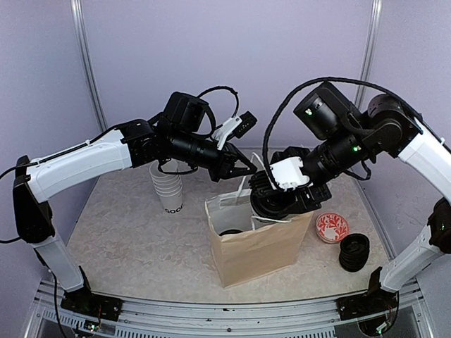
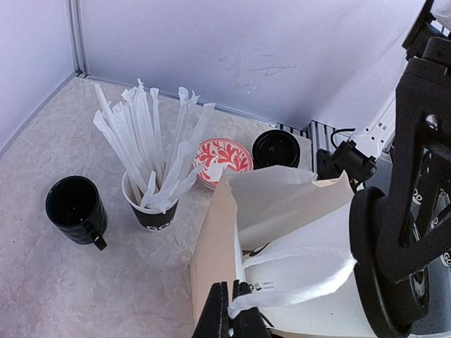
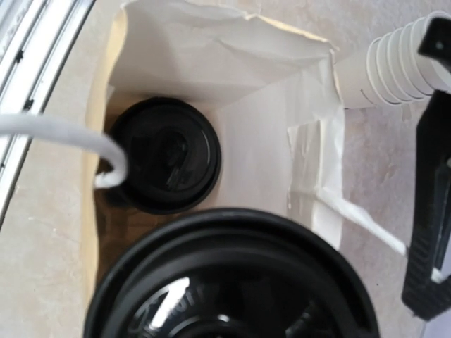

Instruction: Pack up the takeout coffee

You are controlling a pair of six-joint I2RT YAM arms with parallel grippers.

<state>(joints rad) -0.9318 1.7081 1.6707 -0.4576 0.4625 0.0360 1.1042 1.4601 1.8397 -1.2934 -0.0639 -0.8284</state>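
A brown paper bag [image 1: 257, 246] stands open mid-table. One takeout coffee sits inside it, its black lid [image 3: 165, 155] showing at the bag's bottom. My right gripper [image 1: 285, 199] holds a second takeout coffee over the bag's mouth. Its black lid [image 3: 225, 282] fills the near part of the right wrist view and hides the fingers. My left gripper [image 2: 232, 313] is shut on the bag's white paper handle [image 2: 296, 285] and holds the far side of the mouth open. It also shows in the top view [image 1: 243, 169].
A stack of white paper cups [image 1: 168, 186] stands left of the bag. A red patterned dish [image 1: 332, 227] and a stack of black lids [image 1: 354, 251] lie to the right. A black mug [image 2: 74, 206] and a black cup of white sticks [image 2: 151, 204] stand behind the bag.
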